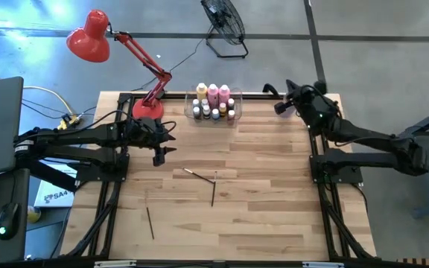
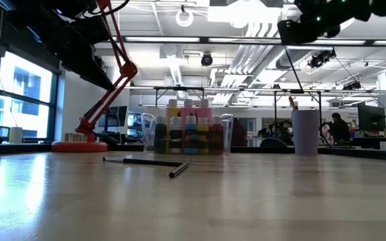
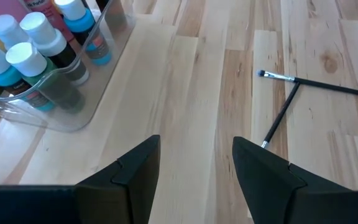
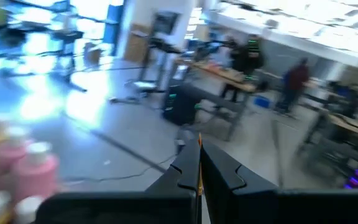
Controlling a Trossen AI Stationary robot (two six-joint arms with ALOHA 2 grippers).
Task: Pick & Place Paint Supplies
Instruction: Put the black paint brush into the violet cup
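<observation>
Crossed brushes [image 1: 203,179] are seen on the tabletop [image 1: 259,216] in front of the bin [image 1: 214,104], where the bottles [image 1: 213,93] are packed; another brush [image 1: 150,222] is seen farther out. Left of the bin, the left tool [image 1: 160,149] is held part open, empty. Right of it, the right tool [image 1: 280,106] is raised, clamped on a thin brush [image 4: 199,168].
</observation>
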